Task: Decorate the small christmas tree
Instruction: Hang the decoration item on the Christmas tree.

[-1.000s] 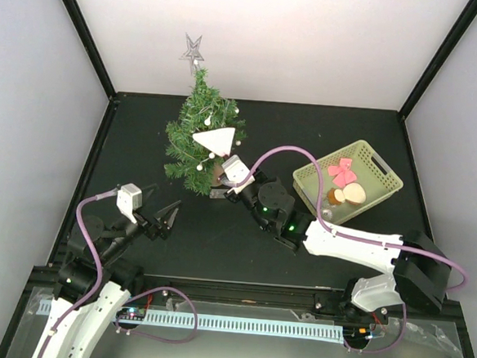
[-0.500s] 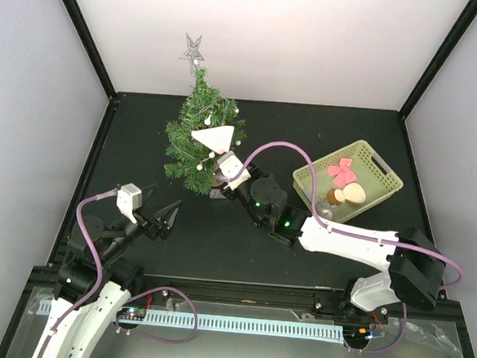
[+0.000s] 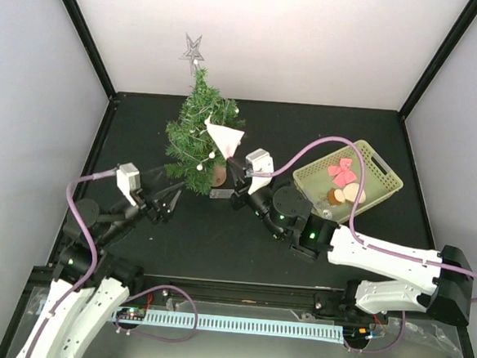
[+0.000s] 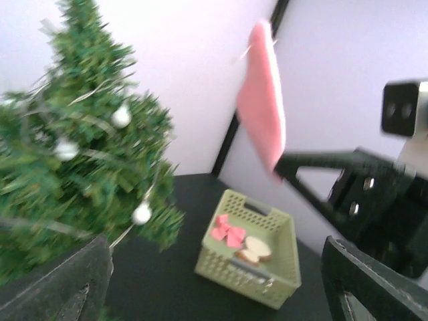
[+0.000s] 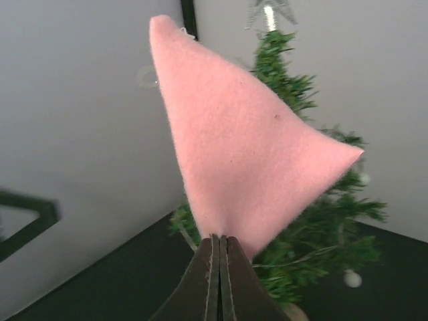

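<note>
The small christmas tree (image 3: 197, 137) stands at the back left of the black table, strung with white beads and topped with a silver star (image 3: 192, 49). My right gripper (image 3: 233, 156) is shut on the lower edge of a pink felt triangle (image 3: 223, 135), held up against the tree's right side. In the right wrist view the jaws (image 5: 219, 246) pinch the felt triangle (image 5: 247, 147) in front of the tree (image 5: 314, 221). My left gripper (image 3: 166, 203) stands open and holds nothing, high and just left of the tree; its view shows the tree (image 4: 73, 147) and the felt triangle (image 4: 262, 100).
A pale green basket (image 3: 380, 169) sits at the right with a pink bow (image 3: 341, 171) and a cream-and-brown ornament (image 3: 348, 193) inside. The basket (image 4: 221, 261) also lies ahead in the left wrist view. Grey walls enclose the table.
The right arm has swung right and lifted the felt triangle, turning it up against the tree. The left gripper has moved forward toward the tree.
</note>
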{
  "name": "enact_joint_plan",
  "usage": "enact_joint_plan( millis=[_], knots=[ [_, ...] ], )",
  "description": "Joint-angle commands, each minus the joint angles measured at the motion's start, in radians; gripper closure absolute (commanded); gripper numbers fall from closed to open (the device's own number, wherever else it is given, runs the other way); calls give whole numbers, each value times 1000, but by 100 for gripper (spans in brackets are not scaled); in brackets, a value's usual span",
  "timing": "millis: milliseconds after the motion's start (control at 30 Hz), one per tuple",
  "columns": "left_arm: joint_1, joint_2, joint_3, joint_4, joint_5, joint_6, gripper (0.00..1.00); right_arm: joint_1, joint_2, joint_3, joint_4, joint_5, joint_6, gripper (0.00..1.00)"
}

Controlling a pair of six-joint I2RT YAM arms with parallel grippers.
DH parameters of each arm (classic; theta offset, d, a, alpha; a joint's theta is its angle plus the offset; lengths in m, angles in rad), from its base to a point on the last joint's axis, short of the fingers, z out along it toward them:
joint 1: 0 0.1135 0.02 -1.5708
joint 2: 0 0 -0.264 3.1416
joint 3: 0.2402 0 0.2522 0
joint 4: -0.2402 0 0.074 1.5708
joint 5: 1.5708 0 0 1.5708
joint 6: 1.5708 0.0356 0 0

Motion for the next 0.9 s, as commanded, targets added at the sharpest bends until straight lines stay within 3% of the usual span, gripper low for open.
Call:
enact_joint_plan(
  millis=[0, 300, 600, 867],
  knots=[
    [3, 144, 77, 268, 188, -154, 18, 75, 20, -8, 63, 10, 73, 99],
    [-13, 260, 69, 458, 267, -241, 36, 178, 96, 37, 159, 112, 29, 99],
    [-21, 273, 40, 436, 210, -212, 48, 204, 121, 36, 207, 126, 14, 99],
    [-22, 249, 14, 385, 138, -197, 31, 213, 130, 43, 220, 175, -3, 99]
  ],
)
